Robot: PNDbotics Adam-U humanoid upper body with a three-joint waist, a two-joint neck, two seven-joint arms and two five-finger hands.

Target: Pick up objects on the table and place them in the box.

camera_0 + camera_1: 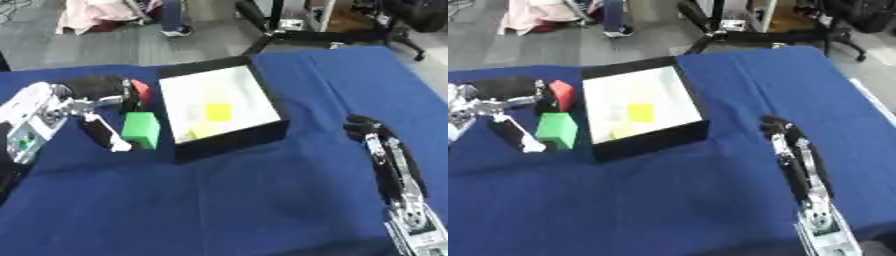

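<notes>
Blue cloth-covered table (219,200) fills most of both views. On it, up centre, sits a black-walled box (229,141) w/ white floor, open top; inside are a brighter yellow square piece (218,111) mid-floor and a paler yellowish thing (199,131) nearer the front wall, shape unclear. Robot's left hand (96,102) comes in from the left edge, just left of the box: black fingers reach toward the box's left wall, and a long thumb angles down w/ a pale tip by the green block's lower left corner. Whether the thumb tip actually touches the block, can't tell. Right hand (785,137) lies at lower right, well apart from the box, fingers straight & relaxed, pointing away from the robot, holding nothing. Green block (556,129) is just beside the box's left wall, in the gap btw thumb and fingers. Red block (562,94) is just behind the green one, next to the box's left wall, close under the left hand's fingers.
</notes>
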